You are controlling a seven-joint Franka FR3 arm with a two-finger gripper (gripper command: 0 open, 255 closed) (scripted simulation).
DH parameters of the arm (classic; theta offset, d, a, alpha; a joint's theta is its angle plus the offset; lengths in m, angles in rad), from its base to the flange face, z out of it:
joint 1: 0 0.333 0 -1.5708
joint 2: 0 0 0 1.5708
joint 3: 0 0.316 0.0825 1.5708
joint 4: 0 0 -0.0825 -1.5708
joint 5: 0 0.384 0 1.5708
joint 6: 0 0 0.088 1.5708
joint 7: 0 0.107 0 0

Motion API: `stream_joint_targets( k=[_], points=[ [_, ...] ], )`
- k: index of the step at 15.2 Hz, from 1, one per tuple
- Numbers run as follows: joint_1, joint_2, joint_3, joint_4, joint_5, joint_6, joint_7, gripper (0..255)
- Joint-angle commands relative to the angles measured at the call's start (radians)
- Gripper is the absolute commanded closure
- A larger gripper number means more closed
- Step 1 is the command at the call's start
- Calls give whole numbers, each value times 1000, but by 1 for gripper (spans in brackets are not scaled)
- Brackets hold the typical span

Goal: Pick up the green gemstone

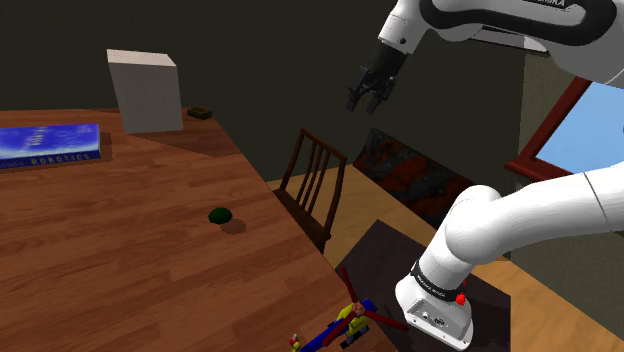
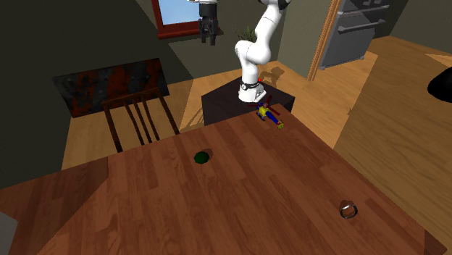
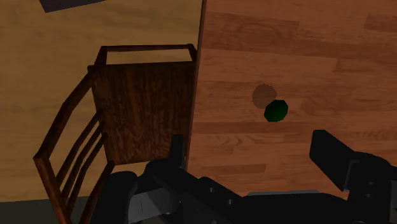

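The green gemstone (image 1: 220, 215) is a small dark-green faceted lump lying on the wooden table (image 1: 100, 270), not far from the edge beside the chair. In the second exterior view the gemstone (image 2: 202, 156) sits near the table's far edge. My black gripper (image 1: 368, 95) hangs high in the air, well above and beyond that edge, over the chair. It is also seen up by the window (image 2: 208, 35). In the wrist view the gripper (image 3: 251, 149) is open with nothing between its fingers, and the gemstone (image 3: 276, 110) lies far below, just ahead of the gap.
A wooden chair (image 1: 312, 185) stands against the table edge under the gripper. A white box (image 1: 145, 90), a blue book (image 1: 50, 143) and a small dark object (image 1: 199, 112) sit at the table's far end. A colourful toy figure (image 1: 345, 322) lies by the stand. A round glassy thing (image 2: 348, 210) rests on the table.
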Motion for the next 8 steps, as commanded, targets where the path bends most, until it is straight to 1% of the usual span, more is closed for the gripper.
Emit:
stream_joint_targets(
  k=[1,8],
  points=[
    [0,0,0,0,0,0,0,0],
    [31,181,73,-22,17,177,40,0]
  ],
)
